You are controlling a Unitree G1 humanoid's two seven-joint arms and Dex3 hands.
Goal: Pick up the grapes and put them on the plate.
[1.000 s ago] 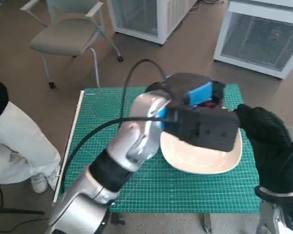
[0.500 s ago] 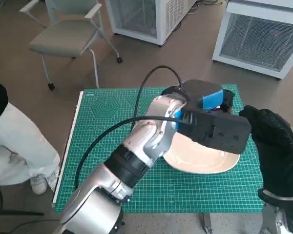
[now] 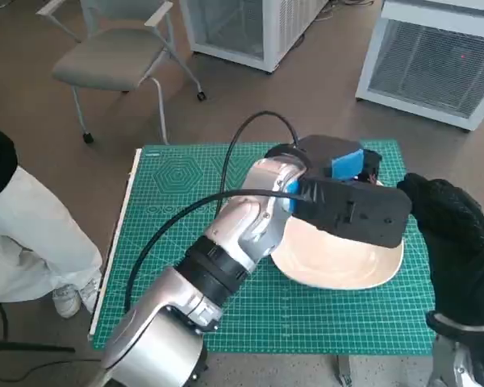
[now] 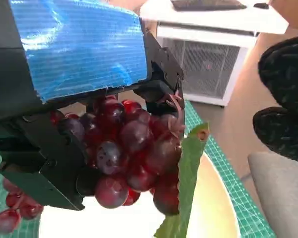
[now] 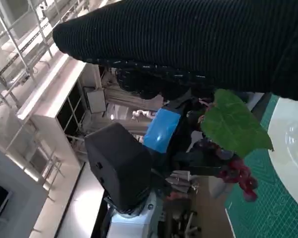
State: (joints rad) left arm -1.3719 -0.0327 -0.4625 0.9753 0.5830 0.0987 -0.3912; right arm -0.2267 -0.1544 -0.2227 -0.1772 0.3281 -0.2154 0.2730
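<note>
Since a second ago, the left hand [image 3: 347, 173] has been shifted slightly sideways and lowered a little, staying above the plate on the green-matted desk; over the last half second little further shift is seen. The right hand [image 3: 448, 234], in its black glove, has been kept just beside the plate's right edge throughout.

The pale plate [image 3: 339, 262] is seen lying on the mat, largely hidden by the left arm's wrist housing. In the left wrist view, the grapes [image 4: 124, 153], a dark red bunch with a green leaf [image 4: 186, 173], are gripped in the left hand's fingers and hang directly over the plate's surface, apparently not yet resting on it. A few berries are seen hanging from the bunch to one side.

The pick-up is judged done and the carry nearly so; lowering and release are judged to remain. Nothing is seen held in the right hand, though whether its fingers are spread or curled cannot be told.
</note>
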